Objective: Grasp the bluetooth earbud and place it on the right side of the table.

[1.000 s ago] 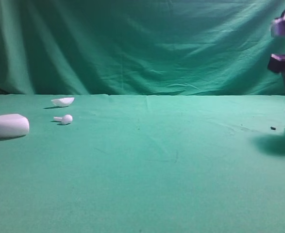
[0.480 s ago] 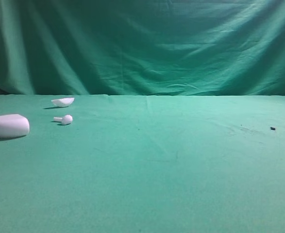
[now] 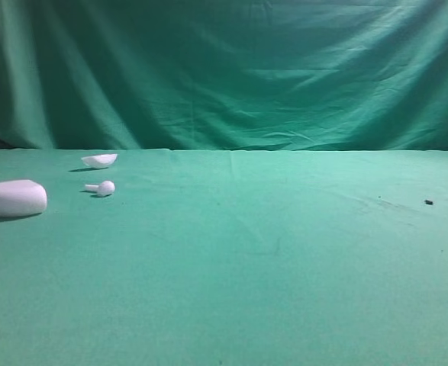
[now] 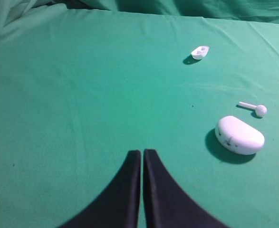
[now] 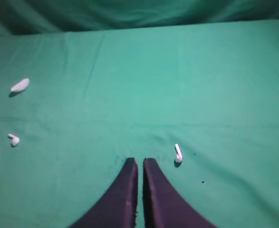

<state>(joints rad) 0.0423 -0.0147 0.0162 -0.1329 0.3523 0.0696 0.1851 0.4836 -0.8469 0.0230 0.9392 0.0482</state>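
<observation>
Nearby, the bluetooth earbud [image 5: 177,154] — light, slick, best pinched across its stem — lies beside pressed-together right fingers [image 5: 138,164]; left fingers [image 4: 142,154] pressed together too.

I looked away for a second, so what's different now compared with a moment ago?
The right arm has pulled out of the high view at the right edge. The white case, the shell and the earbud beside them have not moved.
</observation>
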